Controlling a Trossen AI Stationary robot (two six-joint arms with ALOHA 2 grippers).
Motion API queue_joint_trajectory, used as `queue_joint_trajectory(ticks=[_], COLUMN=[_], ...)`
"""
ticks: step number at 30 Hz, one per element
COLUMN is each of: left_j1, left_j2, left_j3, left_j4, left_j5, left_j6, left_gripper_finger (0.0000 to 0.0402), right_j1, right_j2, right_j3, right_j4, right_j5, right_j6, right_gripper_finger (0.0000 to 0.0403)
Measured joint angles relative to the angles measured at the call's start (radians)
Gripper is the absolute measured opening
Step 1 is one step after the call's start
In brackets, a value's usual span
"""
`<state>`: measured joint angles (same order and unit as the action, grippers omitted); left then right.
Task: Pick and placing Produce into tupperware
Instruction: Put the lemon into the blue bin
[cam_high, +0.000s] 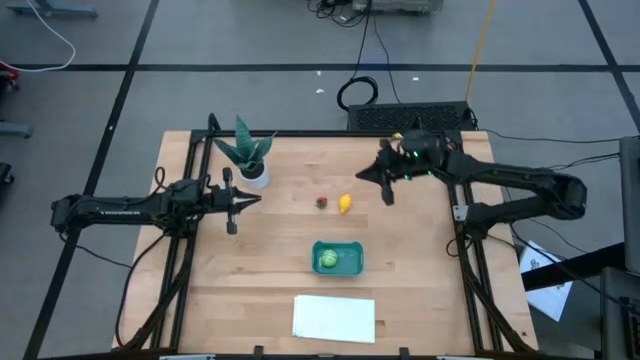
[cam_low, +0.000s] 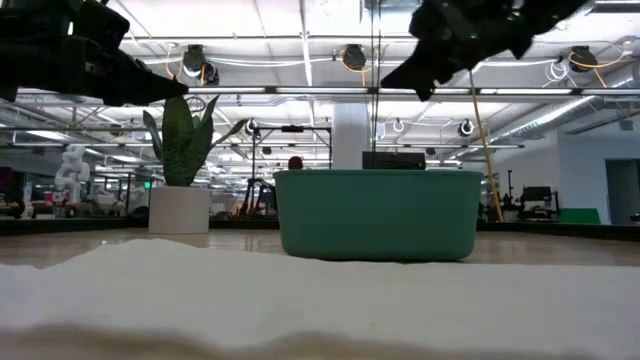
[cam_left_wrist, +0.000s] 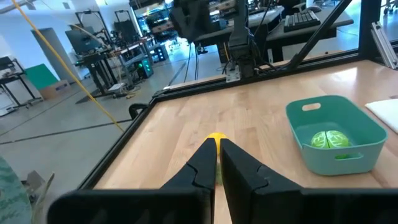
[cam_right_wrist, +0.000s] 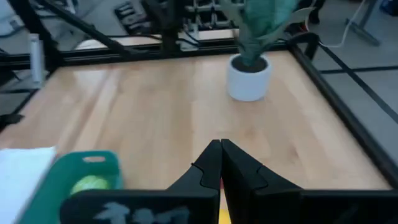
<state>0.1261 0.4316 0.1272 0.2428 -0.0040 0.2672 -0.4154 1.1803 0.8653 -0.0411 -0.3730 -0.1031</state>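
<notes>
The teal tupperware (cam_high: 337, 258) stands on the table near the middle front, with the light green round produce (cam_high: 327, 260) inside it (cam_left_wrist: 329, 139). The yellow lemon-like produce (cam_high: 345, 203) and the small dark red one (cam_high: 322, 202) lie side by side on the bare wood farther back. My left gripper (cam_high: 238, 203) hovers at the table's left, shut and empty, pointing level toward the lemon (cam_left_wrist: 216, 137). My right gripper (cam_high: 375, 180) hangs above the table, back right of the lemon, shut and empty (cam_right_wrist: 219, 144).
A spiky green plant in a white pot (cam_high: 250, 160) stands at the back left, close to my left gripper. A flat white sheet (cam_high: 334, 317) lies at the front edge, ahead of the tupperware. A black frame (cam_high: 470, 290) runs along the table's sides.
</notes>
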Motion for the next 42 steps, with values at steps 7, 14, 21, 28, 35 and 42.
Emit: queue_joint_trajectory(ticks=[7,14,21,28,35,42], left_j1=[0.0,0.0,0.0,0.0,0.0,0.0], left_j2=[0.0,0.0,0.0,0.0,0.0,0.0], left_j3=[0.0,0.0,0.0,0.0,0.0,0.0], left_j4=[0.0,-0.005,-0.006,-0.01,-0.034,-0.039], left_j5=[0.0,0.002,0.002,0.003,0.002,0.003], left_j6=[-0.001,0.008,0.009,0.017,0.027,0.027], left_gripper_finger=[0.0026,0.0026,0.0026,0.0026,0.0026,0.0026], right_j1=[-0.065,-0.091,-0.086,-0.082,-0.039,0.001], right_j2=[0.229,0.456,0.593,0.606,0.603,0.603], right_j3=[0.315,0.579,0.66,0.662,0.662,0.661], right_j4=[-0.338,-0.658,-0.897,-0.913,-0.872,-0.822], right_j5=[-0.055,-0.118,-0.122,-0.12,0.088,0.111], right_j6=[-0.155,-0.379,-0.615,-0.866,-1.068,-1.17], right_gripper_finger=[0.0,0.0,0.0,0.0,0.0,0.005])
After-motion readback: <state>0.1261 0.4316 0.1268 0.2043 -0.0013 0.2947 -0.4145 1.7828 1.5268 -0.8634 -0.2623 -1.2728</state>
